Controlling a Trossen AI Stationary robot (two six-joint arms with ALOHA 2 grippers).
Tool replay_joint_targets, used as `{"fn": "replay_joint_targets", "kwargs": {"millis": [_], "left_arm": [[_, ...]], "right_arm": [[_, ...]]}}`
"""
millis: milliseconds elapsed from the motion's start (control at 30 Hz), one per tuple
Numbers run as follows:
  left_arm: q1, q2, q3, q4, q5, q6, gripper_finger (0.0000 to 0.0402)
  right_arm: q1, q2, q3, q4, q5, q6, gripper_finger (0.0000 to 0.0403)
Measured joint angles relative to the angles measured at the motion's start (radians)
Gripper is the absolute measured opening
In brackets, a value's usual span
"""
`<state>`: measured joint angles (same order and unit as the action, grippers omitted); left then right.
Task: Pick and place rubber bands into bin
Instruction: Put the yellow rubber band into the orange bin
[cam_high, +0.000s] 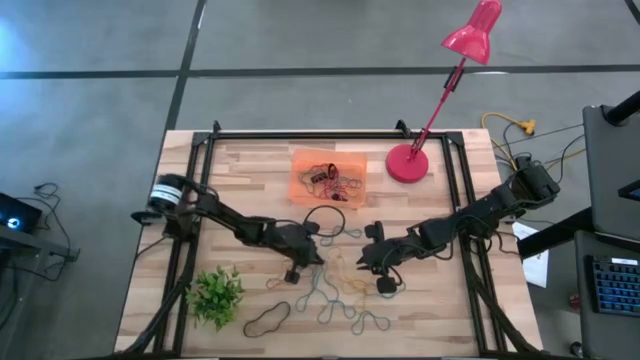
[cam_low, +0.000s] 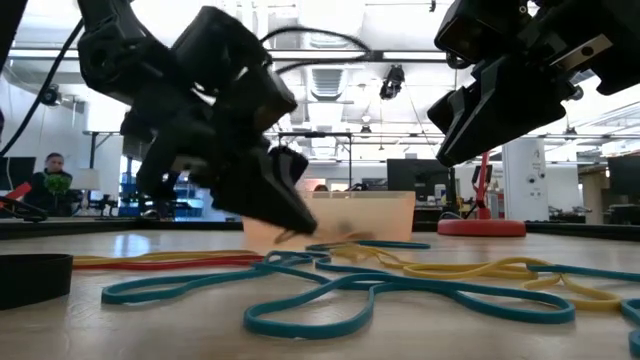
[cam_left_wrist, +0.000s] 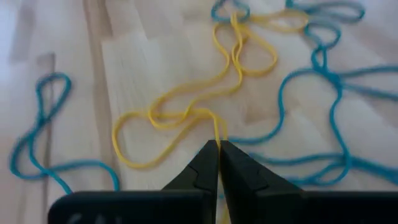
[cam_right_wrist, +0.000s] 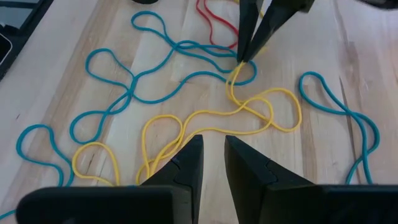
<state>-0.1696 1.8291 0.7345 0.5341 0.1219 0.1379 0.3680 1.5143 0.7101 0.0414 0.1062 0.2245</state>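
Your workspace was a pale butcher-block table (cam_high: 260, 170) made of glued wood strips, framed by black metal rails and standing on a grey floor crossed by dark lines. Toward the far edge sat the bin (cam_high: 328, 177), a shallow translucent orange tray already holding a few dark and red bands. Just to its right stood a red lamp (cam_high: 408, 163), its shade reaching out past the table edge. A small green plant (cam_high: 216, 294) sat at the near left corner.

The rubber bands (cam_high: 335, 290) lay loose across the middle and near part of the wood: teal and yellow loops tangled together, a red one, and a black one near the front edge.

Your left gripper (cam_left_wrist: 217, 149) was down at the table in the middle of the tangle, its fingers pressed together and pinching a strand of a yellow band (cam_left_wrist: 186, 115). Your right gripper (cam_right_wrist: 212, 152) hovered just above the bands nearby, facing the left one, its fingers a narrow slit apart and holding nothing.

From table height you could see a large open room behind: bright ceiling lights, exposed ducts, desks with monitors, and a seated person (cam_low: 48, 180) far off at the left. To the right of the table were a keyboard (cam_high: 610, 285) and yellow cables (cam_high: 520, 128).
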Motion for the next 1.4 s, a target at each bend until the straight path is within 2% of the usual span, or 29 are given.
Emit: {"fn": "replay_joint_targets", "kwargs": {"millis": [633, 933, 1233, 1400], "left_arm": [[0.005, -0.162, -0.008, -0.011, -0.025, 0.053, 0.0], [0.006, -0.117, 0.008, -0.069, 0.017, 0.06, 0.0004], [0.029, -0.049, 0.024, -0.072, 0.018, 0.06, 0.006], [0.039, -0.048, 0.023, -0.08, 0.028, 0.058, 0.0068]], "right_arm": [[0.0, 0.0, -0.005, -0.002, 0.0, 0.0, 0.0057], [0.0, 0.0, -0.006, 0.001, 0.0, 0.0, 0.0057], [0.0, 0.0, -0.006, 0.008, 0.0, 0.0, 0.0057], [0.0, 0.0, -0.006, 0.009, 0.0, 0.0, 0.0057]]}}
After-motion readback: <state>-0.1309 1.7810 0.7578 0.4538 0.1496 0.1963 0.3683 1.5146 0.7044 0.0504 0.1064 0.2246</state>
